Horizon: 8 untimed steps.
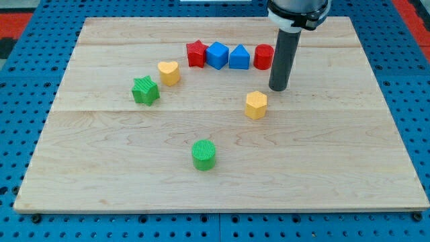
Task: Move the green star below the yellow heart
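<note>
The green star (145, 91) lies on the wooden board at the view's left of centre. The yellow heart (169, 72) sits just up and to the right of it, close but apart. My tip (278, 88) rests on the board far to the right of both, just below the red block at the row's right end and up and to the right of the yellow hexagon (256, 105). The tip touches no block.
A row at the view's top holds a red star (196, 54), a blue block (217, 55), a blue pentagon-like block (239, 58) and a red block (263, 57). A green cylinder (203, 154) stands low in the middle. The board's edge (222, 210) borders blue pegboard.
</note>
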### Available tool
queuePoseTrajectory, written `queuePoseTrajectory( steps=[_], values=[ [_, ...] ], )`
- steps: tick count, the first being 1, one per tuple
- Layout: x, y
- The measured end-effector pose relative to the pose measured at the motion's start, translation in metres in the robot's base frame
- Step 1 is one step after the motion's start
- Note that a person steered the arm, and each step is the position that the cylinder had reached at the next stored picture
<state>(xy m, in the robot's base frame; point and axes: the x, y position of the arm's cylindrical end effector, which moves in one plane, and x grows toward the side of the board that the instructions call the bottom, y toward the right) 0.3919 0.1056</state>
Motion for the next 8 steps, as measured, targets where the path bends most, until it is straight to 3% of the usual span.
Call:
queuePoseTrajectory(
  steps=[3,5,8],
  values=[
    [0.018,-0.046],
    [0.015,-0.021],
    [0.047,-0.018]
  ],
)
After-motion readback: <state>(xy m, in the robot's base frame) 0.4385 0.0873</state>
